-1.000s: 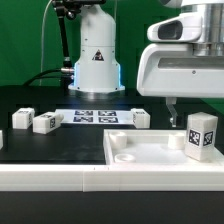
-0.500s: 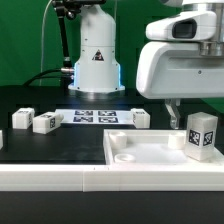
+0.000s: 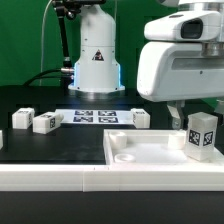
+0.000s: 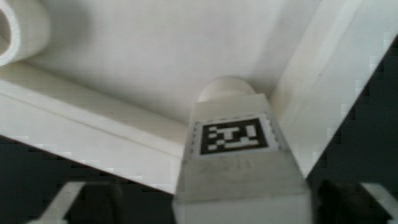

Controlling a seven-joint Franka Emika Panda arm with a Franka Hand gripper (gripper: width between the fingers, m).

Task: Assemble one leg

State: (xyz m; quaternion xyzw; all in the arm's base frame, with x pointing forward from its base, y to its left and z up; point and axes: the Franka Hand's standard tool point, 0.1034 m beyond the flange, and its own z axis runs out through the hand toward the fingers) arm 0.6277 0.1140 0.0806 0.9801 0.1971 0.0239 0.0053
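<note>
Standing upright on the white panel (image 3: 150, 150), the leg (image 3: 202, 133) sits near the panel's corner on the exterior view's right, with a black-and-white tag on each face that shows. The end effector (image 4: 217, 198) hangs over it, jaws apart. In the wrist view the leg rises between the two fingers (image 4: 68, 200), and a dark gap shows on either side, so neither finger touches it there. In the exterior view the arm's bulky white wrist fills the upper right, with one finger reaching down just beside the leg; the other finger cannot be made out.

A round socket (image 3: 125, 155) stands up from the panel toward the exterior view's left. The panel lies on a black surface (image 3: 40, 145). Farther back on that surface the marker board (image 3: 95, 116) lies flat. Three similar tagged blocks rest nearby: two (image 3: 22, 118) (image 3: 46, 122) close together at the exterior view's left, and one (image 3: 139, 117) just beside the marker board's other end.
</note>
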